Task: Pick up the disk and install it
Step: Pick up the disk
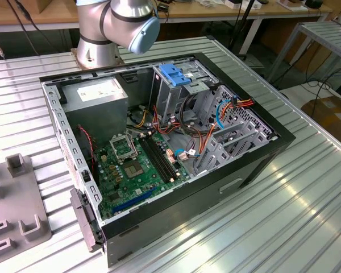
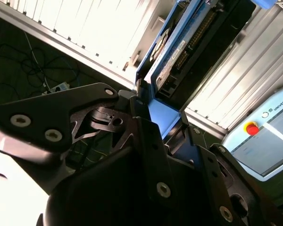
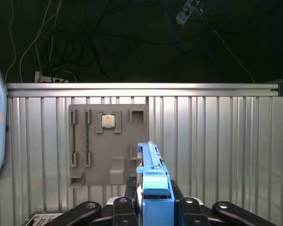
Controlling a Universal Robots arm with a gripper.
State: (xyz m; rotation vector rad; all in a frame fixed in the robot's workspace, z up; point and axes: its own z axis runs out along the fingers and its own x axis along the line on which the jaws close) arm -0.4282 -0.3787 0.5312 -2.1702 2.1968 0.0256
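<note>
In both wrist views my gripper (image 3: 155, 203) (image 2: 161, 117) is shut on the disk (image 3: 153, 181) (image 2: 179, 44). The first wrist view has the disk edge-on, its blue carrier frame sticking out from between the black fingers (image 3: 125, 207). The second wrist view adds its dark underside with a connector row and a white label strip. The disk hangs in the air above the ribbed metal table (image 3: 217, 150), close to a grey fixture plate (image 3: 108, 146). The exterior view holds the open computer case (image 1: 256, 165), with the arm's base joints (image 1: 119, 23) behind it.
Inside the case are a green motherboard (image 1: 139, 165), a grey power supply box (image 1: 96, 96), a blue-handled drive cage (image 1: 176, 74) and loose cables. The fixture plate (image 1: 17, 199) carries a processor chip (image 3: 108, 121). A teach pendant (image 2: 264, 141) with a red button lies beyond the table edge.
</note>
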